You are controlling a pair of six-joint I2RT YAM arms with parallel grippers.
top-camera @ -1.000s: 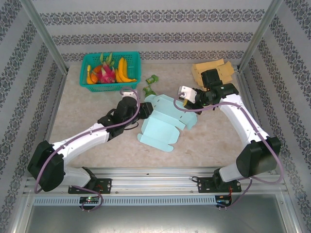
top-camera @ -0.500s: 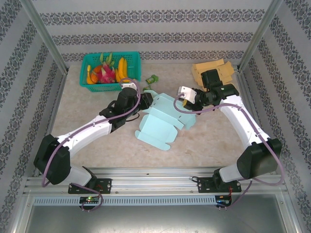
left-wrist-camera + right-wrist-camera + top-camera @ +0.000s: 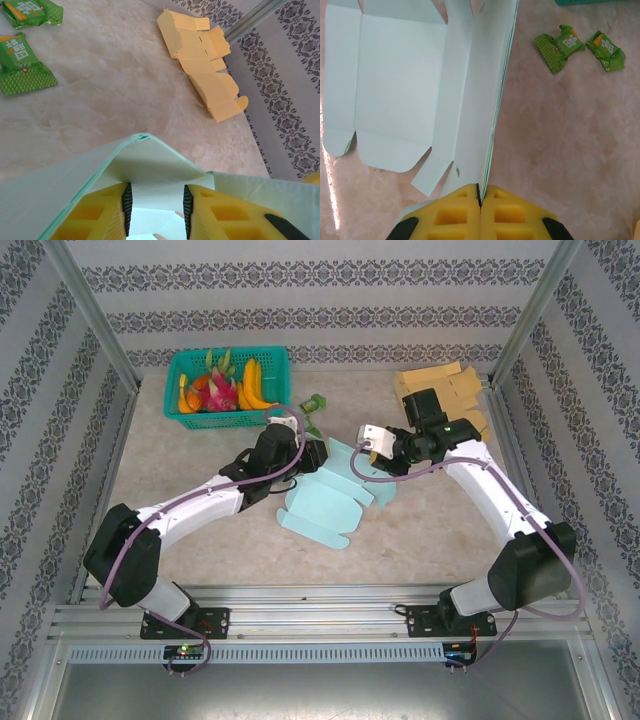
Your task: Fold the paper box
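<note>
The paper box [image 3: 322, 508] is a pale mint, unfolded blank lying mid-table, its far panels lifted. My left gripper [image 3: 316, 455] reaches into its far left side. In the left wrist view a creased panel of the box [image 3: 145, 162] tents over the yellow fingertips [image 3: 112, 197] of the left gripper [image 3: 155, 207], which stand apart with nothing pinched between them. My right gripper [image 3: 362, 444] is at the box's far right edge. Seen from the right wrist, the right gripper [image 3: 480, 192] is shut on the upright doubled edge of the box [image 3: 400, 85].
A green basket [image 3: 215, 421] of fruit stands at the back left. Green snack packets [image 3: 313, 403] [image 3: 22, 62] [image 3: 565, 45] lie behind the box. A flattened orange carton [image 3: 445, 385] [image 3: 200, 50] sits at the back right. Patterned walls and metal posts close in the table.
My left gripper has moved right and farther back, into the box's far side. The right gripper has shifted slightly left with its edge, and the lifted panels have drawn closer together.
</note>
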